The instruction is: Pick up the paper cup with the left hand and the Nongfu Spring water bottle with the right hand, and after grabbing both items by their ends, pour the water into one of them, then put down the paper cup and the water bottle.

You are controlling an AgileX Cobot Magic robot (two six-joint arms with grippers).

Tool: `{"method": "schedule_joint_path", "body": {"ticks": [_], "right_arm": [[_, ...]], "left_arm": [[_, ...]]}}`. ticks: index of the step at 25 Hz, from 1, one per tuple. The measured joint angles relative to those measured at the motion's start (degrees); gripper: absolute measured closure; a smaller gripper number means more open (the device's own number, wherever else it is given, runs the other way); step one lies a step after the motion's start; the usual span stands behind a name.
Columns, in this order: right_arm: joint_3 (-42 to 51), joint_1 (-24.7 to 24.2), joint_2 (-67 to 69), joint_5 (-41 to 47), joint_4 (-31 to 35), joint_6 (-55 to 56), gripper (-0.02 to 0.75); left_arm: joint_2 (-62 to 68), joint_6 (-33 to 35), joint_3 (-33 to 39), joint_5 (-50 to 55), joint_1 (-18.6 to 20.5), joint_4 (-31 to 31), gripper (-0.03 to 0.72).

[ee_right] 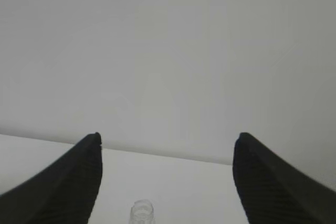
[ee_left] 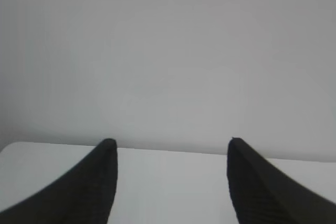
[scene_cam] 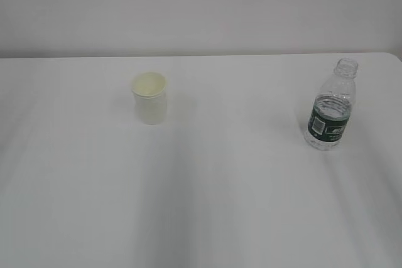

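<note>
A small white paper cup (scene_cam: pixel 149 98) stands upright on the white table, left of centre, its inside pale yellowish. The Nongfu Spring water bottle (scene_cam: pixel 331 106) stands upright at the right, capless, with a dark green label; clear water sits in its lower part. Neither arm shows in the exterior view. My left gripper (ee_left: pixel 170 142) is open with only table and wall between its black fingers; the cup is out of that view. Open too, my right gripper (ee_right: pixel 168 137) has the bottle's neck (ee_right: pixel 142 212) low between its fingers, some way ahead.
The white table (scene_cam: pixel 207 192) meets a plain pale wall at its far edge (scene_cam: pixel 201 54). The table's right corner lies just behind the bottle.
</note>
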Motion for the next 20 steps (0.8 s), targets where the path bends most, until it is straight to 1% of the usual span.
{"method": "schedule_joint_path", "body": {"ticks": [2,6,9,13,16,20], "right_arm": [[0.0,0.0,1.72,-0.4,0.0,0.0,0.148],[0.0,0.0,4.95,-2.3,0.14,0.0,0.148],[1.21,0.0,6.99,-6.49,1.55,0.53,0.148],[5.04,0.0,9.35,-12.26,1.98,2.97,0.148],[8.15,0.0,10.39,-14.73,2.02,3.47,0.148],[12.38,0.0,10.67,-19.87,2.02,3.67,0.148]], "left_arm": [[1.87,0.0,0.0,-1.1,0.0,-2.07,0.218],[5.45,0.0,0.0,-2.29,0.0,-3.05,0.218],[7.22,0.0,0.0,-4.31,0.0,-3.03,0.218],[9.96,0.0,0.0,-7.99,-0.26,-3.08,0.218],[11.95,0.0,1.14,-12.51,-2.41,-2.17,0.218],[15.21,0.0,5.56,-21.68,-6.45,-0.8,0.218]]}}
